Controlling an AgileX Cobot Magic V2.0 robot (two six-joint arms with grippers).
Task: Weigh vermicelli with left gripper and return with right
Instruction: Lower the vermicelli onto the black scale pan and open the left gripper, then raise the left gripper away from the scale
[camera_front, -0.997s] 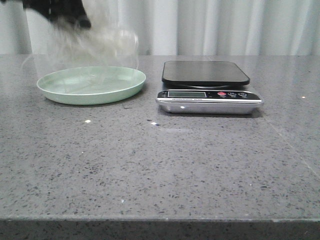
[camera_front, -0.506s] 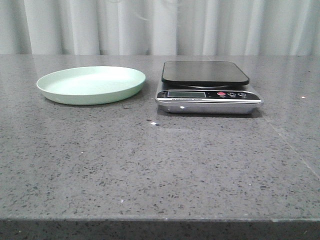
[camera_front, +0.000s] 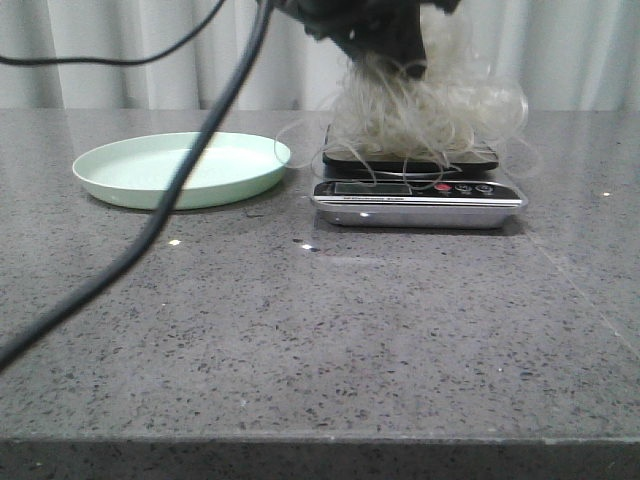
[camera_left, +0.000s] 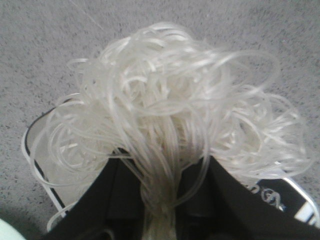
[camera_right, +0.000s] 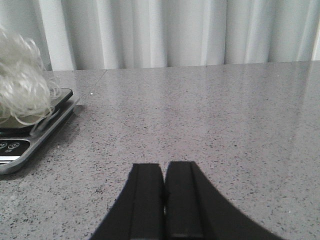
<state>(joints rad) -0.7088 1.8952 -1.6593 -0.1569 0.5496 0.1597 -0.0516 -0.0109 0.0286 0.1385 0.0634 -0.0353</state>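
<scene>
The vermicelli (camera_front: 430, 115), a fluffy tangle of whitish strands, hangs over the black platform of the kitchen scale (camera_front: 415, 190); its lowest loops reach the platform. My left gripper (camera_front: 385, 45) is above it, shut on the top of the tangle. In the left wrist view the strands (camera_left: 170, 110) bunch between the black fingers (camera_left: 120, 195), with the scale under them. My right gripper (camera_right: 164, 172) is shut and empty, low over the bare table to the right of the scale. The vermicelli also shows in the right wrist view (camera_right: 22, 82).
An empty pale green plate (camera_front: 180, 168) sits left of the scale. The left arm's black cable (camera_front: 150, 230) sweeps across the front view over the plate. A white curtain hangs behind the grey speckled table (camera_front: 320, 330).
A second ago the left gripper held the vermicelli above the green plate, then left the view. Now it is over the scale with the vermicelli, and the plate is empty.
</scene>
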